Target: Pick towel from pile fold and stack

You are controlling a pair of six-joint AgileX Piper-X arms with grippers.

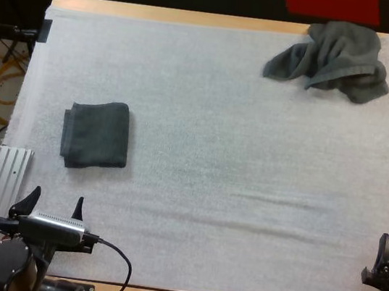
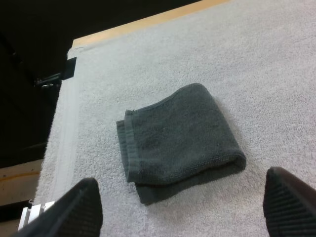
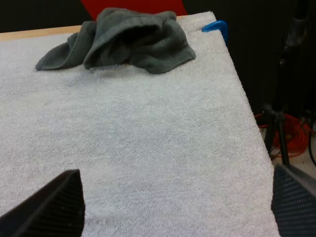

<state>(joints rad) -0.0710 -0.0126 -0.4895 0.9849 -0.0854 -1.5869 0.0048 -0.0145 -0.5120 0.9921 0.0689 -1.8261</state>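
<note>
A folded, rectangular terry towel (image 1: 96, 134) is laid flat at the left of the nubbly white mat (image 1: 247, 183), a crumpled towel (image 1: 333, 58) is heaped at its far right corner, on the wooden table (image 1: 199, 19), and the left gripper (image 1: 54, 203) and right gripper (image 3: 176, 175) are released, ribbed fingers apart.

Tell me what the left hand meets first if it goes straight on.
Most likely the folded towel, lying straight ahead of the open left hand; depth is unclear, so the mat short of it could come first.
</note>
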